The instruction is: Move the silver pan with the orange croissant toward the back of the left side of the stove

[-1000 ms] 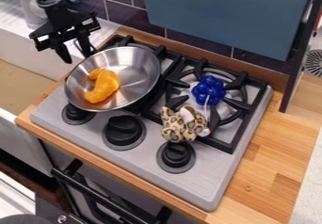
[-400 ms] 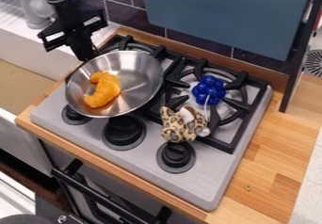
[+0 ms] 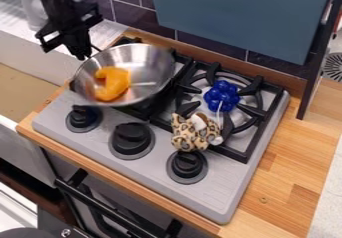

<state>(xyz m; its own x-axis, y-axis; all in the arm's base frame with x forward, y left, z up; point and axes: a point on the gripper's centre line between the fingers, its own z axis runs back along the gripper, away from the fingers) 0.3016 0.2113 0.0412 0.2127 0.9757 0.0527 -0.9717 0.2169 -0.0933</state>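
We see the gripper (image 3: 81,56) pinching the steel pan (image 3: 149,67) by its handle (image 3: 95,47).
We spot an orange toy (image 3: 115,83) inside; a spotted plush (image 3: 192,138) sits near blue fruit (image 3: 222,95).

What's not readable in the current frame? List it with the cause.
All camera view:
- Grip on the pan handle: dark gripper covers it.
- Pan's underside, any stove contact: hidden by the pan itself.
- Pan's near rim: blurred.
- Blue bin's contents: front wall and top edge.
- Round item, lower left: cut by bottom edge.
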